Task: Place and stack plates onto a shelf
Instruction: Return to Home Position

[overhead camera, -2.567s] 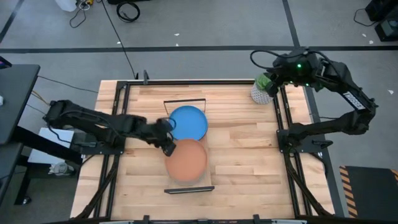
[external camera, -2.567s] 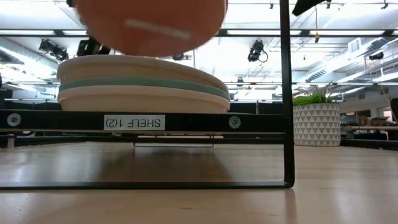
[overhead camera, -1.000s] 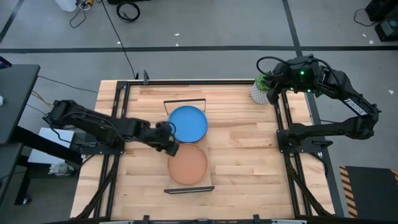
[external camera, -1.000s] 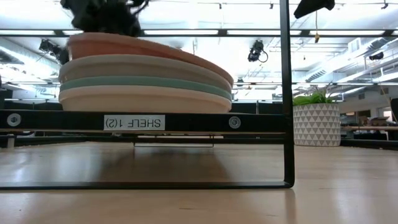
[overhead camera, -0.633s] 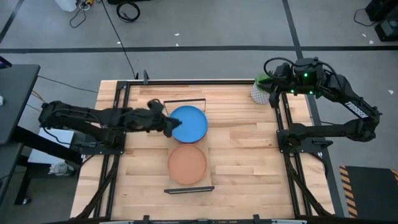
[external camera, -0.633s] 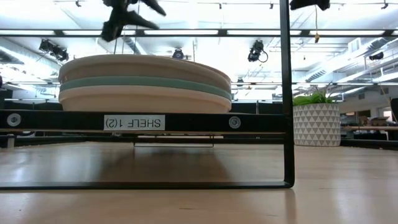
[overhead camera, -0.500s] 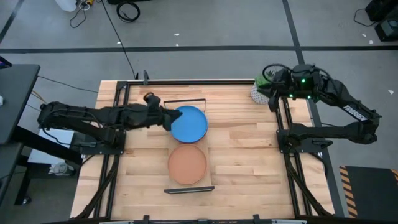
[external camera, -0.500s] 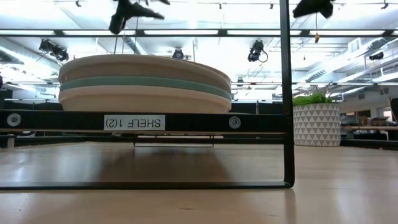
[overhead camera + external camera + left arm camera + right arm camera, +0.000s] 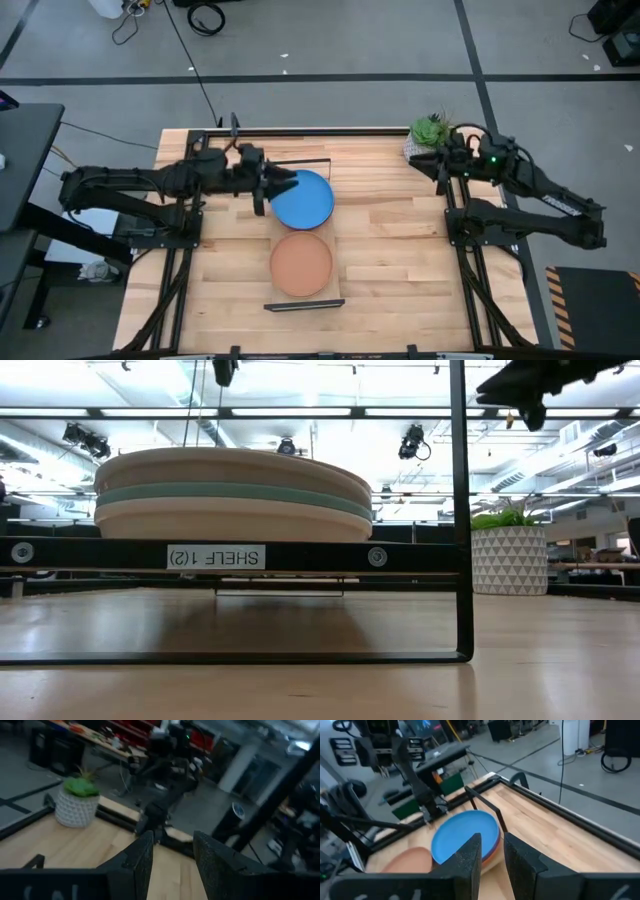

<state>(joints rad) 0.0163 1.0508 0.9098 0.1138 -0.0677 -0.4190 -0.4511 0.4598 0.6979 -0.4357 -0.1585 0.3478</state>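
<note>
1. Currently, my left claw (image 9: 283,183) hangs over the far left part of the table (image 9: 390,250), at the left rim of the blue plate (image 9: 303,197). It sits high above the plates and touches none of them.
2. Left claw state: the fingers (image 9: 142,862) stand apart with a clear gap. Nothing is held between them.
3. My right claw (image 9: 438,163) is at the far right edge of the table, just beside the potted plant (image 9: 430,130) and raised off the tabletop.
4. Right claw state: the fingers (image 9: 470,860) are parted by a narrow gap. Nothing is held.
5. The shelf (image 9: 300,556) lies along the middle of the table, running near to far, with a black wire frame at each end.
6. Two stacks rest on the shelf, just beside each other.
   - Far stack: the blue plate is on top, with an orange plate (image 9: 492,851) showing as a rim directly beneath it.
   - Near stack: the brown plate (image 9: 300,263) is on top.
7. In the low view the near stack (image 9: 230,495) lies flat and level, with a teal band between paler layers. I cannot tell the exact count.
</note>
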